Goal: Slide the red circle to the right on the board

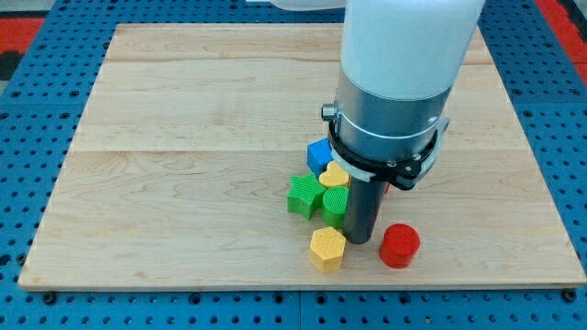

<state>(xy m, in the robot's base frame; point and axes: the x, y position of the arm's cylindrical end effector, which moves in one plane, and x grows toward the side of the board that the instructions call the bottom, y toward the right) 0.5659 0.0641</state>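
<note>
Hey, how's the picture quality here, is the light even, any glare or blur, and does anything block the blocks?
Camera view: soft, even light on the pale wooden board, no glare; faint shadows under the red round block and yellow hexagonal block. Blocks look sharp. The white and grey arm body hides part of the cluster; my tip sits between those two blocks.

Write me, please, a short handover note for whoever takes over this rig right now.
My tip is down on the board, just to the view's left of the red circle, with a small gap between them.
The yellow hexagon lies at the tip's lower left. The green star, another green block, the yellow heart and the blue block cluster just above it.
The red circle sits near the view's bottom, right of centre. Left to do: push it toward the view's right.
</note>
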